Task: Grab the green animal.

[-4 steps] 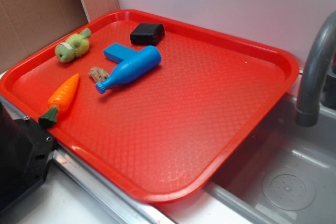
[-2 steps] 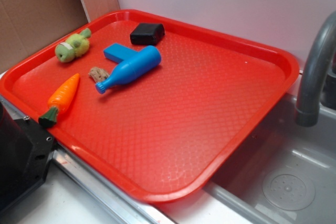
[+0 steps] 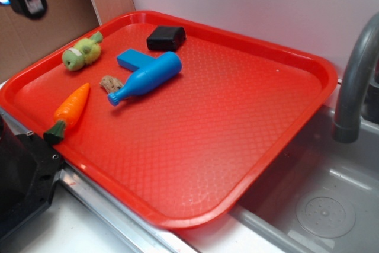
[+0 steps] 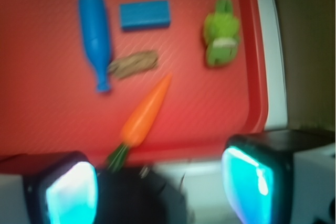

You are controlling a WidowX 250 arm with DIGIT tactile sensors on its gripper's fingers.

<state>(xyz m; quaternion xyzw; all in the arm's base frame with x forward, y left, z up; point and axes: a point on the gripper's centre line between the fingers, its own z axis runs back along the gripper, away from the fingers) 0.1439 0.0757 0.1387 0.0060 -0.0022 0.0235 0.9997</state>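
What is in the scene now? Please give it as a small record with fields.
target: green animal, lying near the tray's far left corner, untouched
tool: high above the tray's left edge, fingers apart, holding nothing
surface: red tray
nearest neighbours: blue block, orange carrot and small tan lump
other items: blue bottle lying on its side, black box
beside tray: sink with grey faucet
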